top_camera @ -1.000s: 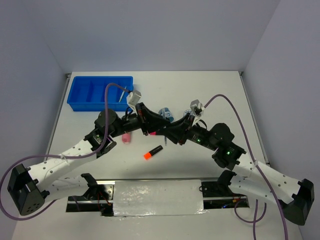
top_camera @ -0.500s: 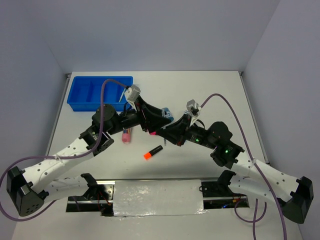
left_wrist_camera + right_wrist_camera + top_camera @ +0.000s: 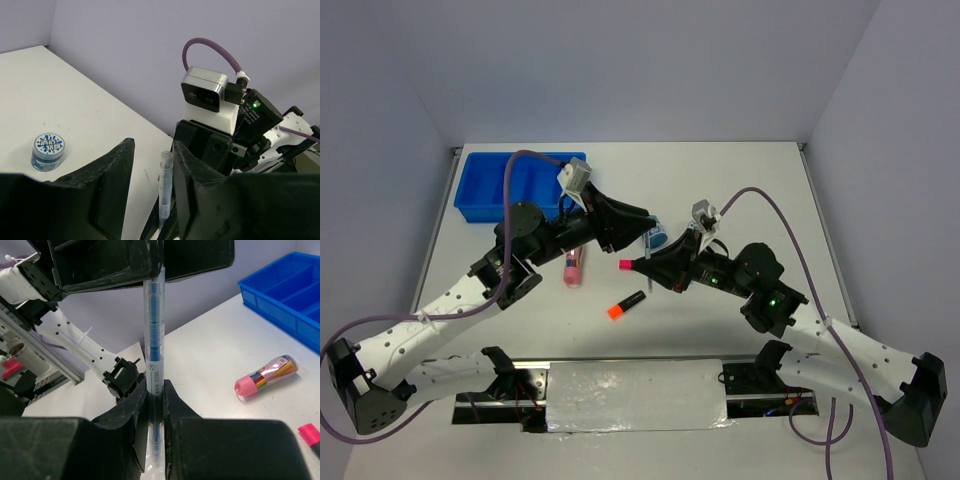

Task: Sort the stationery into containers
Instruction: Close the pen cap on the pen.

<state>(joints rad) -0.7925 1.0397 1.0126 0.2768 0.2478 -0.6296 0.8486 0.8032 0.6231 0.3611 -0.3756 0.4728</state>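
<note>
My right gripper [image 3: 155,387] is shut on a thin clear pen [image 3: 154,330] with blue ink and holds it in the air, upright in the right wrist view. My left gripper [image 3: 154,150] is open around the pen's upper part [image 3: 164,195], which lies close to one finger. In the top view the left gripper [image 3: 642,220] and the right gripper [image 3: 642,263] meet above the table's middle. The blue tray [image 3: 480,190] stands at the back left. It also shows in the right wrist view [image 3: 285,295].
A pink tube [image 3: 573,268] and an orange-ended black marker [image 3: 627,304] lie on the table. A pink-ended marker [image 3: 623,265] lies partly hidden under my right gripper. A round blue jar [image 3: 657,237] stands behind the grippers and shows in the left wrist view [image 3: 48,151].
My left gripper has moved back and up, and its open jaws now stand around the pen. My right gripper has barely moved and has shut on the pen.
</note>
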